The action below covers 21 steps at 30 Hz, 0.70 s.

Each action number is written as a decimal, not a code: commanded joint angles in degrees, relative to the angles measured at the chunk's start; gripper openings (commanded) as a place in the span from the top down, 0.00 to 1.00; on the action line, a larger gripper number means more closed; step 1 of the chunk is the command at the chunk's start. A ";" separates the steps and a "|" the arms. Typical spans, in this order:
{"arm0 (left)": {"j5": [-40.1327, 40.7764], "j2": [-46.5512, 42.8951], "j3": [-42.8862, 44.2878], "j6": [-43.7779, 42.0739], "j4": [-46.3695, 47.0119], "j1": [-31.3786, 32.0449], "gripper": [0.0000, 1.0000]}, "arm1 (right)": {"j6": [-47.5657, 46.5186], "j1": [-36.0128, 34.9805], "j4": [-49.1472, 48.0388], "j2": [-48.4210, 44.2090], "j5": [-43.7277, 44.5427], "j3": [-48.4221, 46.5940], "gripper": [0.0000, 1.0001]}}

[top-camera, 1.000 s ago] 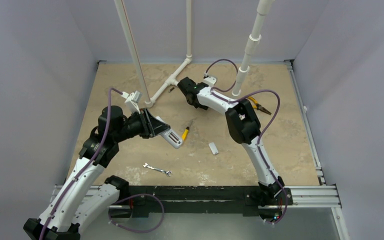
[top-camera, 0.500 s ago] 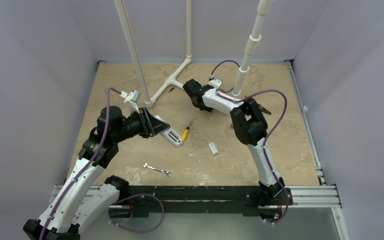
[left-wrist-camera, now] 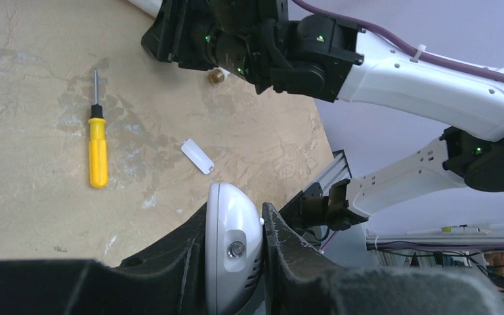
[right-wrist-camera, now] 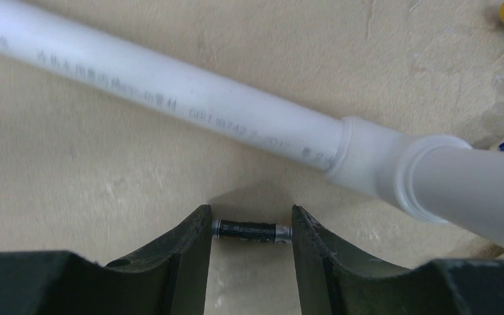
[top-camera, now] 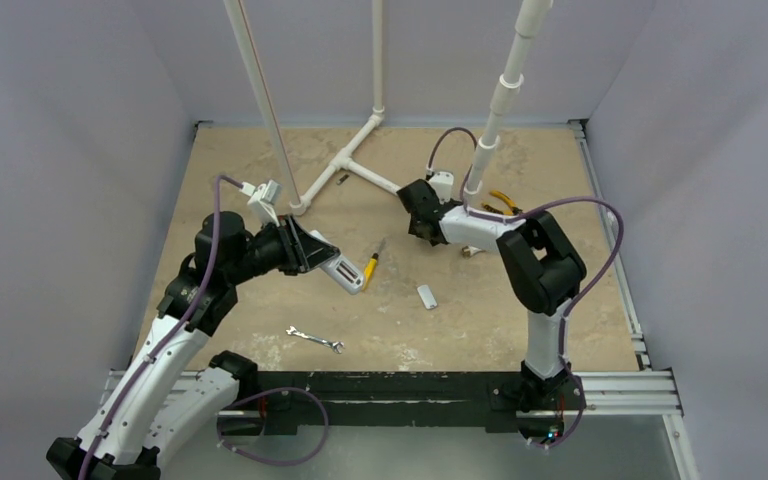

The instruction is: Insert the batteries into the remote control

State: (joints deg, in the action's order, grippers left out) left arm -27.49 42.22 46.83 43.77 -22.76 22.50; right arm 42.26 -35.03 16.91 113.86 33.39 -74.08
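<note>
My left gripper (top-camera: 312, 253) is shut on the white remote control (top-camera: 346, 273) and holds it above the table, its free end pointing right; in the left wrist view the remote's rounded end (left-wrist-camera: 233, 246) sits tight between the jaws of the left gripper (left-wrist-camera: 235, 220). My right gripper (top-camera: 416, 207) hovers right of the white pipe tee. In the right wrist view the right gripper (right-wrist-camera: 251, 222) is shut on a small black battery (right-wrist-camera: 251, 231), gripped end to end. A small dark battery-like piece (top-camera: 342, 179) lies by the pipe.
A white battery cover (top-camera: 426, 296) lies mid-table, also in the left wrist view (left-wrist-camera: 197, 156). A yellow-handled screwdriver (top-camera: 371, 265) lies beside the remote. A wrench (top-camera: 315, 340) lies near the front. Pliers (top-camera: 505, 203) and white PVC pipes (top-camera: 345, 160) stand at the back.
My right arm has swung right and nearer, away from the pipe tee towards the upright pipe's base. The left arm and the remote have not moved.
</note>
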 commanded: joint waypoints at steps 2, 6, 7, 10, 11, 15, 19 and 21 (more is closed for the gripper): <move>0.67 -0.44 2.34 -1.57 1.55 -0.41 1.00 | -9.75 -0.97 -8.56 -6.80 -8.14 8.01 0.79; 0.98 0.03 2.73 -1.58 1.08 -0.36 1.00 | -16.00 -4.26 -10.84 -10.10 -8.31 11.65 0.78; 1.13 0.03 2.81 -1.58 0.98 -0.36 1.00 | -17.91 -5.24 -12.14 -11.43 -8.07 13.05 0.77; 1.49 0.05 2.79 -1.63 0.91 -0.37 1.00 | -20.46 -7.56 -15.84 -13.33 -9.03 16.64 0.76; 1.71 0.10 2.98 -1.88 0.59 -0.36 1.00 | -20.57 -7.57 -16.56 -13.47 -10.17 17.25 0.76; 3.35 0.06 4.88 -3.68 -1.96 -0.36 1.00 | -22.36 -7.60 -15.94 -12.23 -13.89 16.21 0.75; 3.84 -0.41 5.73 -4.22 -3.05 -0.38 1.00 | -25.78 -7.77 -18.53 -12.58 -22.80 17.23 0.74; 3.85 -0.55 5.64 -4.06 -3.24 -0.36 1.00 | -27.81 -7.84 -20.00 -13.18 -26.45 18.32 0.73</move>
State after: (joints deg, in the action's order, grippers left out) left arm -24.58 42.50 49.93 41.08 -25.91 22.50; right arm 19.49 -42.68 1.98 102.30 15.99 -57.04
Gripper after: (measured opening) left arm 0.261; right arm 0.418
